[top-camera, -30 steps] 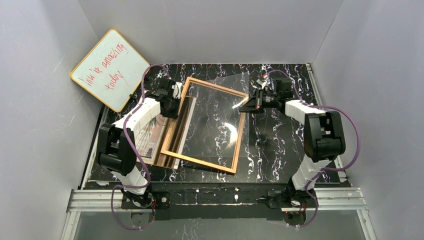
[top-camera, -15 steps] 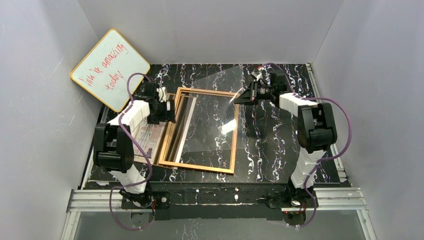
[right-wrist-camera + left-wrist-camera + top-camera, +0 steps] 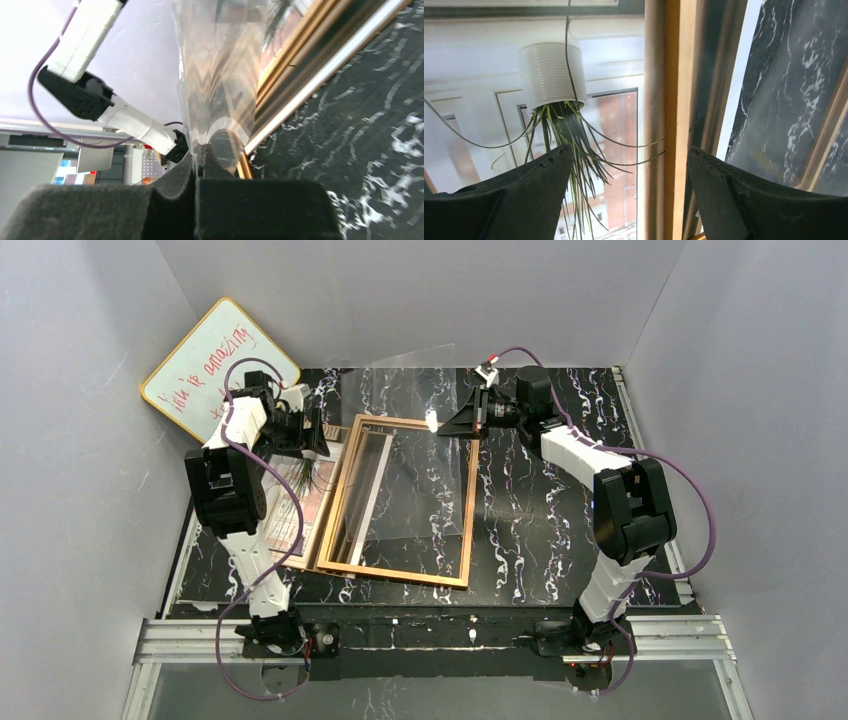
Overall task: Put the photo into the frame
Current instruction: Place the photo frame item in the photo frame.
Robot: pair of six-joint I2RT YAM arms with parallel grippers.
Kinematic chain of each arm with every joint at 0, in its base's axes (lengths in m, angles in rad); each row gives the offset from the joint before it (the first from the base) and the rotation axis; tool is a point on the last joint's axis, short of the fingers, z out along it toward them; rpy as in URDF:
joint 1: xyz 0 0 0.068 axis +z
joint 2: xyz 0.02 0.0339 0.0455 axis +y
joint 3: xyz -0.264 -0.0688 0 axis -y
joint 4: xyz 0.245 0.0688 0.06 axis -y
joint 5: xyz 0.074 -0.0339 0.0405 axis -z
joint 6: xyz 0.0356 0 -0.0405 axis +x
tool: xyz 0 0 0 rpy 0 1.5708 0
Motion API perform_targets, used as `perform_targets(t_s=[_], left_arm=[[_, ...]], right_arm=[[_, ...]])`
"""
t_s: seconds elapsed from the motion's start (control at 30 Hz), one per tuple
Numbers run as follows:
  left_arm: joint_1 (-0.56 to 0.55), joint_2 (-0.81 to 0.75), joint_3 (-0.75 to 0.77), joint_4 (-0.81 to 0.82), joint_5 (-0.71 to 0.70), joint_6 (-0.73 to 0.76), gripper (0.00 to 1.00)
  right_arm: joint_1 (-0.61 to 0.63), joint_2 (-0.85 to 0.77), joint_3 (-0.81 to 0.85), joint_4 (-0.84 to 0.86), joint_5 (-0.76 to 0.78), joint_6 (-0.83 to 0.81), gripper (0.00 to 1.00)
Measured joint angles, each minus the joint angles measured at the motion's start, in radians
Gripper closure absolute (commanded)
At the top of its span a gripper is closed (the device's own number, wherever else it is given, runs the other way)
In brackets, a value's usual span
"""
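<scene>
The orange-brown frame [image 3: 400, 573] lies flat on the marble table, and its left rail [image 3: 676, 100] runs between my left fingers in the left wrist view. The photo [image 3: 288, 515] lies partly under the frame's left side; its white pot and spiky plant [image 3: 554, 115] show. My left gripper [image 3: 305, 435] hovers open over the photo and that rail [image 3: 629, 155], holding nothing. My right gripper [image 3: 440, 423] is shut on an edge of the clear pane [image 3: 400, 390], which stands tilted up above the frame. In the right wrist view the pane [image 3: 215, 75] rises from the shut right gripper [image 3: 200, 150].
A yellow-edged whiteboard [image 3: 215, 375] with red writing leans against the left wall behind my left arm. Grey walls close in the table at the left, back and right. Bare marble table [image 3: 560, 510] lies to the right of the frame.
My left gripper opened, let go of the frame's left rail and drew back a little to the left. The frame dropped flat. My right gripper raised the pane and moved left.
</scene>
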Motion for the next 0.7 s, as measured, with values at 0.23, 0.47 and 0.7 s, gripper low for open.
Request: perform_targets(t_s=[0.23, 0.47, 0.7], left_arm=[[0.031, 0.040, 0.005, -0.075, 0.056, 0.069, 0.23], [0.037, 0.040, -0.039, -0.060, 0.054, 0.084, 0.31], [0.037, 0.039, -0.071, -0.053, 0.051, 0.090, 0.35]], right_arm=[[0.056, -0.029, -0.026, 0.181, 0.026, 0.158, 0.99], [0.053, -0.037, -0.148, 0.335, 0.048, 0.289, 0.99], [0.053, -0.012, -0.316, 0.509, 0.055, 0.417, 0.99]])
